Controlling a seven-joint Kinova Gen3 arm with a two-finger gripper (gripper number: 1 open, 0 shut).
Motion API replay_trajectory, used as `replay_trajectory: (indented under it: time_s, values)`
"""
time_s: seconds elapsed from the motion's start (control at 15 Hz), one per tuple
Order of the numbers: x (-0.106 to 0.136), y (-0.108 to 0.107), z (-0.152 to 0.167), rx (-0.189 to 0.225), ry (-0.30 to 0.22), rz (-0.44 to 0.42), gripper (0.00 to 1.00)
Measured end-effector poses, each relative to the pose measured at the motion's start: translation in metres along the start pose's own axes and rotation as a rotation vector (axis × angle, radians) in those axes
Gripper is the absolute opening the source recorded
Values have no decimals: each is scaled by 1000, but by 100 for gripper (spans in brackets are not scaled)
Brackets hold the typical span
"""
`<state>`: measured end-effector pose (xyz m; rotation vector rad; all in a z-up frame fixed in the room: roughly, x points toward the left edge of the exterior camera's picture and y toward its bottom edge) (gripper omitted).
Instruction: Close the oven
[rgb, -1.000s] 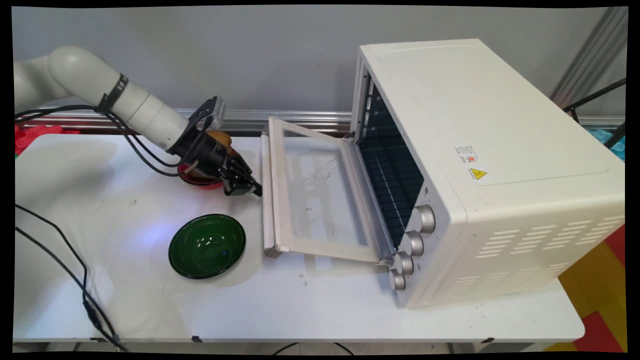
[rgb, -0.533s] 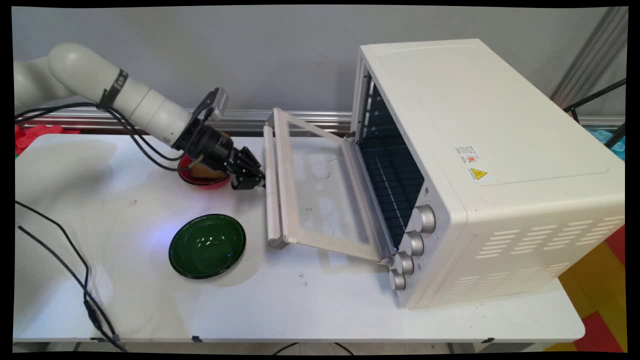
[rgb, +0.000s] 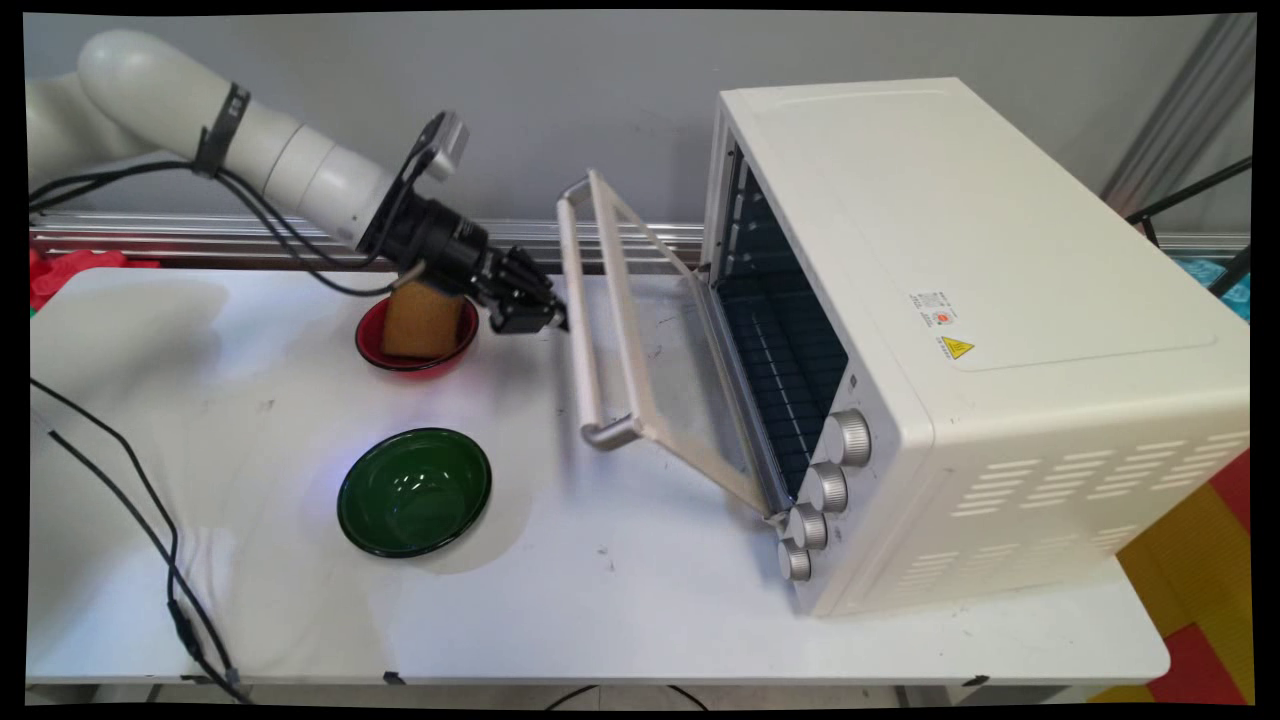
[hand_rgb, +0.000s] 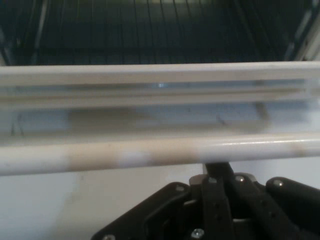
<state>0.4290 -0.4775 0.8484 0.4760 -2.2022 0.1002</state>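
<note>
The fingers (hand_rgb: 218, 172) look pressed together, with nothing between them, and their tips sit right under the long white handle (hand_rgb: 150, 152) of the oven door (rgb: 670, 370), touching it or very nearly. The gripper (rgb: 545, 318) is low, beside the handle's middle. The door is not flat and not shut: it stands about half way up, tilted, and the dark rack (rgb: 790, 370) inside the white oven (rgb: 960, 300) shows. Just behind the gripper is a red bowl (rgb: 372, 345) with a brown block (rgb: 422, 320) in it. A green bowl (rgb: 414, 490) sits nearer, well apart, on the white table (rgb: 600, 600).
</note>
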Motion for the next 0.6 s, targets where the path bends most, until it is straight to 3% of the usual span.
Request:
replay_trajectory:
  time_s: [0.6]
  values:
    - [51,-2,8,17,92,11,0]
